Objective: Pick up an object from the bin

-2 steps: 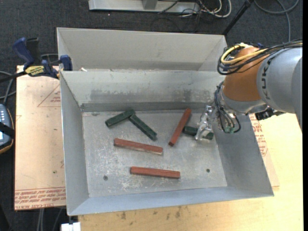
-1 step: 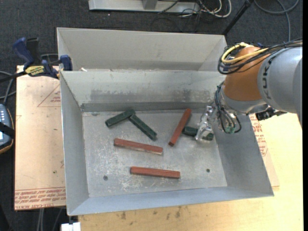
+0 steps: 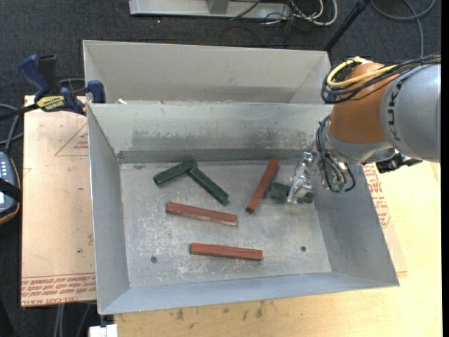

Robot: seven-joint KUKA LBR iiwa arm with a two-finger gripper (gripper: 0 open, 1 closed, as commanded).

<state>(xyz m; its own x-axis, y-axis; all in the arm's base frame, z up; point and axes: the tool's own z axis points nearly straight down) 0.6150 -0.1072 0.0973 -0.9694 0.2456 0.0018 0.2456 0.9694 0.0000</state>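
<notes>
Toward ten o'clock on the floor of the grey bin (image 3: 105, 209), two dark green bars (image 3: 189, 177) are lying flat, their ends meeting in a loose V. Just below them, near nine o'clock, a red-brown bar (image 3: 202, 213) is resting flat. A second red-brown bar (image 3: 226, 252) is lying at six o'clock, apart from the rest. Everything appears to be sitting where it tumbled, spread thin rather than heaped, which is leaving each piece free to be singled out. At one o'clock a third red-brown bar (image 3: 262, 185) is slanting toward the back wall. Just beside it, at two o'clock, a small dark green block (image 3: 280, 192) is sitting close to the right wall. The gripper (image 3: 303, 187) is hanging low over the block's right end, seemingly touching it. Whether the gripper is spread or clamped on the block cannot be told. Being nearest, the block looks the likeliest pick.
</notes>
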